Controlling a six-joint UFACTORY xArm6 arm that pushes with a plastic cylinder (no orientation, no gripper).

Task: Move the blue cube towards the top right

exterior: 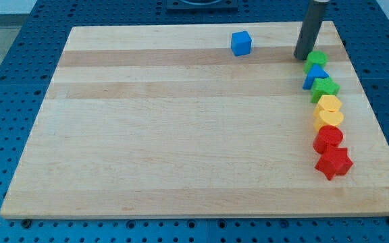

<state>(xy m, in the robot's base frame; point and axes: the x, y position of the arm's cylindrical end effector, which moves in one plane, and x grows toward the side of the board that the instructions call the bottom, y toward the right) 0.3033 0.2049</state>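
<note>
The blue cube (241,43) sits near the top edge of the wooden board (181,135), right of its middle. My tip (301,57) is to the right of the cube, about two cube widths of bare board between them. The tip stands just left of a green block (317,59) at the head of a column of blocks.
A column of blocks runs down the view's right side: the green block, a blue block (313,75), a green star-like block (325,88), two yellow blocks (329,104) (329,119), a red round block (328,139) and a red star (333,163).
</note>
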